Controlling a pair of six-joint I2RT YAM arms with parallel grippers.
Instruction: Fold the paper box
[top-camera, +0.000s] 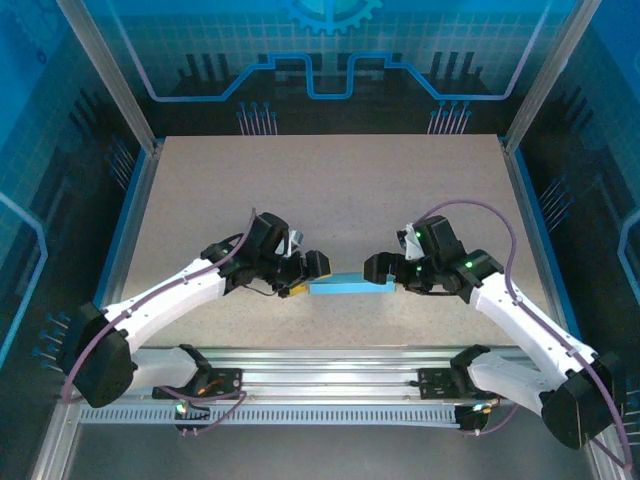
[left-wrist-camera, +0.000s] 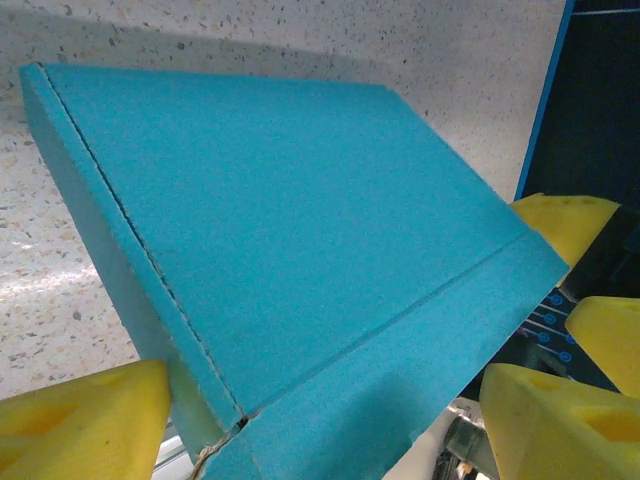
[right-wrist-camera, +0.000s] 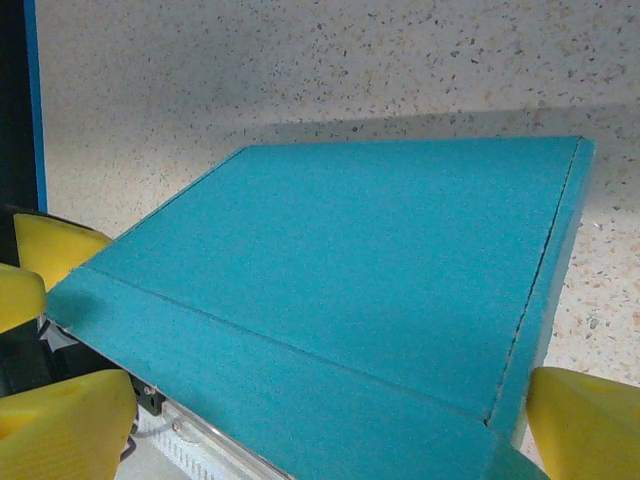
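The paper box (top-camera: 348, 287) is a small flat bright blue box, closed up, low over the table near its front edge between my two grippers. In the left wrist view the paper box (left-wrist-camera: 290, 230) shows its broad face, creased side strips and a frayed corner. My left gripper (left-wrist-camera: 325, 378) is open at its left end, one yellow finger (left-wrist-camera: 80, 425) at the box edge and the other finger (left-wrist-camera: 560, 425) clear of it. My right gripper (right-wrist-camera: 328, 385) stands open astride the right end of the paper box (right-wrist-camera: 350, 260), its fingers (right-wrist-camera: 585, 425) wide on either side.
The speckled table (top-camera: 330, 190) stretches back behind the box. The metal front rail (top-camera: 330, 360) runs just below the box's near edge. Blue-lit frame walls (top-camera: 130, 190) close in both sides. Each gripper's yellow fingertips (left-wrist-camera: 565, 222) face the other across the box.
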